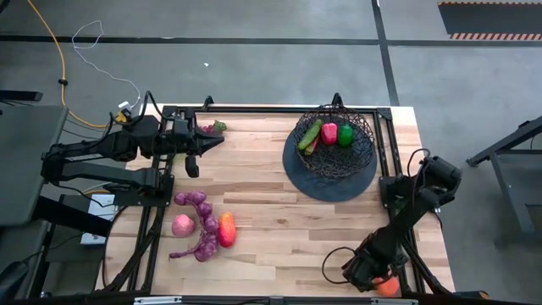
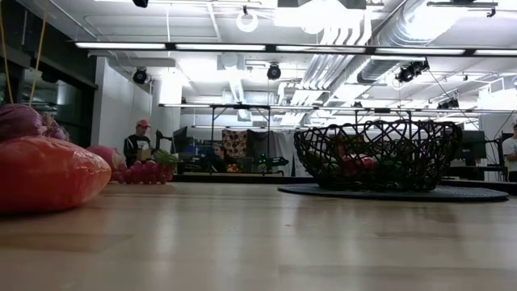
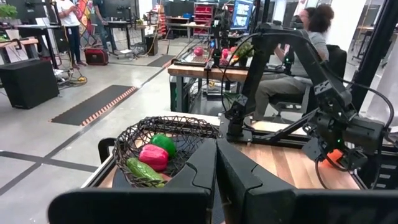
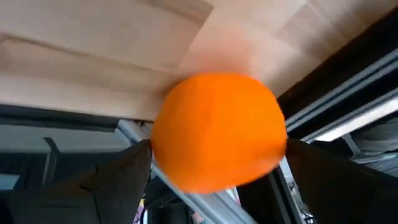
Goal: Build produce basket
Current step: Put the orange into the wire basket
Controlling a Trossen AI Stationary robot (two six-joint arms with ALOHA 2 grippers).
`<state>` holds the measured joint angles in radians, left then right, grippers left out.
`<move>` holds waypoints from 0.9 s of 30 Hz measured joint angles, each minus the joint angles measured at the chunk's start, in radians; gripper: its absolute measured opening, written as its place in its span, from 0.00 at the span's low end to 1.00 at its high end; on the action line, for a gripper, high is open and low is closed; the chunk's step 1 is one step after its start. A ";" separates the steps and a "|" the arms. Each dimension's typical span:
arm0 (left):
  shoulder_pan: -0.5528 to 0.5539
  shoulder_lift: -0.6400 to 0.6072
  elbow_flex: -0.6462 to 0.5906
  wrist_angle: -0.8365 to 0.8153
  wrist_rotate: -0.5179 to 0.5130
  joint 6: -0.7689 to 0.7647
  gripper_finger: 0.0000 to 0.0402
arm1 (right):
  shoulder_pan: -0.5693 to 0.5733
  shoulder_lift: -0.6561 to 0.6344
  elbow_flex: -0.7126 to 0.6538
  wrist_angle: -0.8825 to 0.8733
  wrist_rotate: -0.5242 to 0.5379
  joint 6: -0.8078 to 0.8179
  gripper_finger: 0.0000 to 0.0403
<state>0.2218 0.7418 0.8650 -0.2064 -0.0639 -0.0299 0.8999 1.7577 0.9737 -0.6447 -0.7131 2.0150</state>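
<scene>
Filling the right wrist view: round orange fruit, pinched between right gripper fingers at the table's near right corner. Basket stood far right, holding 4 pieces, green one lying diagonal. Left gripper hung far left, fingers pressed together.

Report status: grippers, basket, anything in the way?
Right gripper shut on orange fruit at the table's near right edge. Left gripper shut, empty, waiting at far left. Basket holds four pieces. Nothing between orange fruit and basket.
</scene>
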 joint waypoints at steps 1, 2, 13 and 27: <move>0.000 0.002 0.000 0.000 0.000 0.000 0.00 | 0.000 0.009 0.000 0.014 -0.005 -0.005 0.89; 0.000 0.005 0.000 0.000 0.000 0.000 0.00 | 0.000 0.016 0.000 0.023 -0.009 -0.007 0.89; 0.000 0.039 0.000 0.000 0.000 0.008 0.00 | -0.001 0.036 0.000 0.033 -0.031 -0.073 0.87; 0.000 0.031 0.000 0.014 -0.046 0.068 0.00 | -0.220 -0.296 -0.001 0.050 0.420 -0.392 0.71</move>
<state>0.2220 0.7731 0.8650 -0.1927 -0.1095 0.0383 0.6796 1.4614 0.9730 -0.5947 -0.2931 1.6229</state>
